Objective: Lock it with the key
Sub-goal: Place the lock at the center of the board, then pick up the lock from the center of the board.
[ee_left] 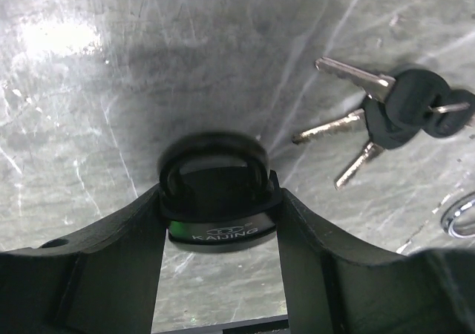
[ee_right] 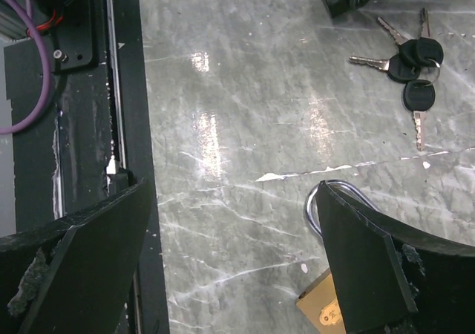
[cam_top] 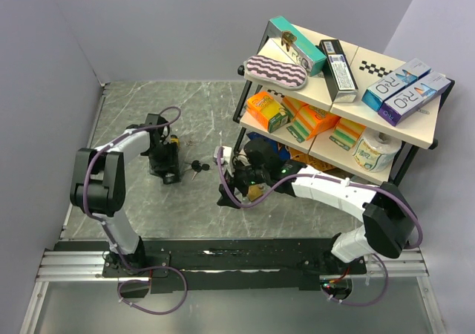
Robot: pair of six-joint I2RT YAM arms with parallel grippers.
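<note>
Left claw low over the table, left of centre, clamped on a black padlock. Both fingers press the sides of the body, and the dark shackle points up towards the wrist. Cannot tell whether the shackle is latched. A brand name is stamped along the body's near edge. The padlock appears to rest on or just above the marbled grey surface. Keys lie flat on the table just right of this claw, between the two arms and touching neither claw. They are a bunch of four silver blades with black heads, fanned on one ring. No key sits in either lock. Right claw is spread wide with nothing between the fingers, hanging well clear of the table, right of and slightly nearer than the keys. A brass padlock lies on the table at the inner edge of one finger. Its silver shackle curves out from behind that fingertip, and much of the body is hidden by the finger. Cannot tell whether finger and lock touch. From the left wrist camera, a sliver of the same shackle shows at the right edge. A three-tier shelf stands at the far right, loaded with boxes, sponges and a paper roll, with the right claw just in front of its lower tier.
</note>
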